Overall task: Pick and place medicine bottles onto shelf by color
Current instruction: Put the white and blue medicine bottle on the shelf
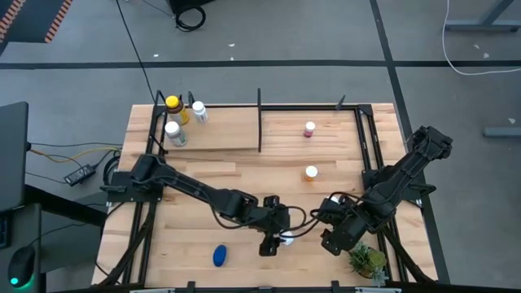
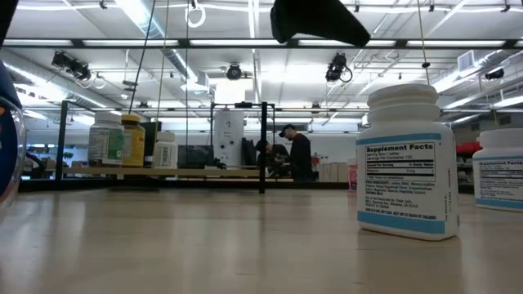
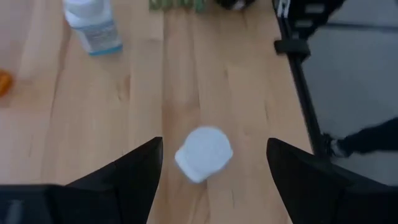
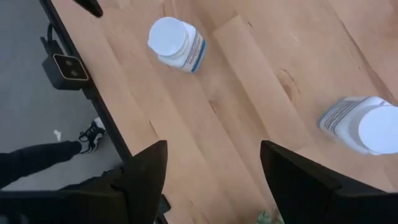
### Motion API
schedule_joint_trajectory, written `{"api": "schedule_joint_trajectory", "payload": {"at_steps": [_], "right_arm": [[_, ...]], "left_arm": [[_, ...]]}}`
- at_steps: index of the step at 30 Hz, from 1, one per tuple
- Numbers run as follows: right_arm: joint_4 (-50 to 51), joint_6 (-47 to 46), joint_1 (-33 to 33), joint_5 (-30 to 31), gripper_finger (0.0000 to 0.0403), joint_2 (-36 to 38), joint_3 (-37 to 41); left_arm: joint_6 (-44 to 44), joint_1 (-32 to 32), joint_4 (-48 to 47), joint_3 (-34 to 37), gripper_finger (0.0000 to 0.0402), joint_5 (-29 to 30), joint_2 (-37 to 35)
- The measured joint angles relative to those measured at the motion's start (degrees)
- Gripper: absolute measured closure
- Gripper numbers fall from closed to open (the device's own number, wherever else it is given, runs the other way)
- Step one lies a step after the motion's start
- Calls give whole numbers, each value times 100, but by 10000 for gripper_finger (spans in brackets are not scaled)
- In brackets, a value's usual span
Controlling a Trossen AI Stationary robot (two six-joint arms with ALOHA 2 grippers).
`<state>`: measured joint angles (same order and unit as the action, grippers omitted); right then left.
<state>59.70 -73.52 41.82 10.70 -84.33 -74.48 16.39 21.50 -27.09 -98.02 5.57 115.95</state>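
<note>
Left hand poised over a white bottle

I have the left hand [image 3: 211,180], fingers apart, above the white-capped white square bottle [image 3: 204,153] standing on the light plank surface [image 3: 124,112], lined up to clamp. The right hand [image 4: 211,180] hangs spread and empty nearby. The black-railed wooden shelf [image 1: 220,130] already groups the amber and white bottles.
</note>
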Motion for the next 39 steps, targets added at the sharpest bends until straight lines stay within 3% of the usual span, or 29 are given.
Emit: {"api": "schedule_joint_trajectory", "payload": {"at_steps": [10, 22, 39], "right_arm": [[-42, -526, 143, 2, 139, 0, 0], [-54, -1315, 473, 175, 139, -2, 0], [-69, -1370, 525, 280, 139, -2, -2]], "left_arm": [[-764, -18, 115, -2, 111, -182, 389], [-784, -31, 440, 4, 111, -158, 710], [-761, -33, 606, 0, 116, -158, 972]]}}
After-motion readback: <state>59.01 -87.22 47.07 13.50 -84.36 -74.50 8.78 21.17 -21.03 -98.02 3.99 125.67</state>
